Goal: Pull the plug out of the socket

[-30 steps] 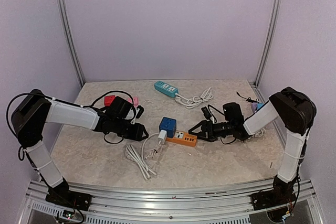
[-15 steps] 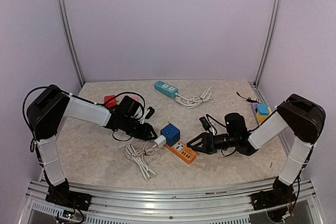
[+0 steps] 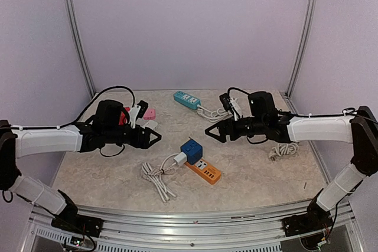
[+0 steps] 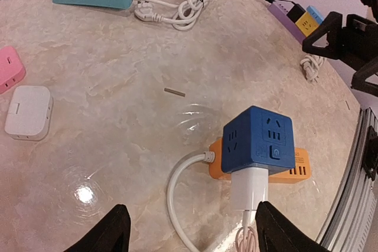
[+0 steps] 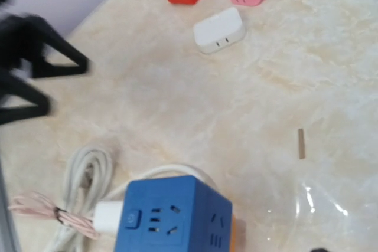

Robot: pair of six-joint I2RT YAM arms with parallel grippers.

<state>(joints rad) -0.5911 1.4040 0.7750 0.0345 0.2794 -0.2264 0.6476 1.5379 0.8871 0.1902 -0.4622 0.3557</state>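
While both arms point inward at it, neither touches the blue cube socket (image 3: 190,148). It sits centre-near on the table (image 3: 260,184), on the left end of the orange power strip (image 3: 208,172). The white plug (image 3: 179,158) is seated in the cube's near-left face. A white cable bundle (image 3: 156,179) lies just near-left of the plug.

Left gripper (image 3: 156,138): fingers wide apart, nothing between them, left of the cube and well clear of it. Right gripper (image 3: 211,134): fingers also apart, holding nothing, on the far-right side of the cube and clear of it.

Far left, close together: red cube (image 3: 122,114), pink adapter (image 3: 149,113), white adapter (image 3: 150,124). Teal power strip (image 3: 186,100) is at far centre, with its coiled cord (image 3: 220,111) to its right. Another coiled white cord (image 3: 283,150) lies on the right, below the right arm.
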